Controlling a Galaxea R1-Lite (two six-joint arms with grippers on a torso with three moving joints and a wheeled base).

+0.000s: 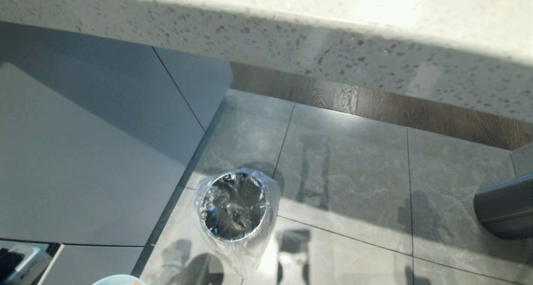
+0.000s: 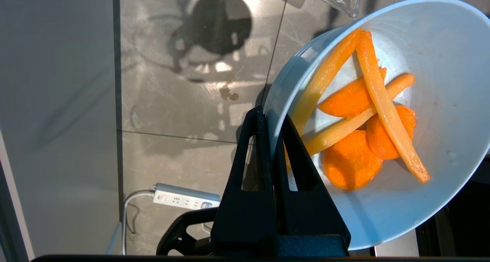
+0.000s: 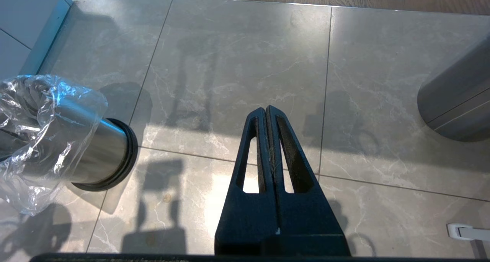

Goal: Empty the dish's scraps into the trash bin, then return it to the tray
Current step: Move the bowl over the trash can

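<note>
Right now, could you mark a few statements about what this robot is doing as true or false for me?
1. The left claw grips the dish by its rim. True.
2. The dish is already emptied. False: the scraps lie inside it.
3. The trash bin is lined with a clear bag. True.
4. The right claw holds a spoon. False: it is shut on nothing.
5. The trash bin lies tipped over. False: it stands upright on the floor.

Grey tiled floor [image 1: 354, 172] carries the trash bin [image 1: 233, 206] and a power strip [image 2: 185, 197].
</note>
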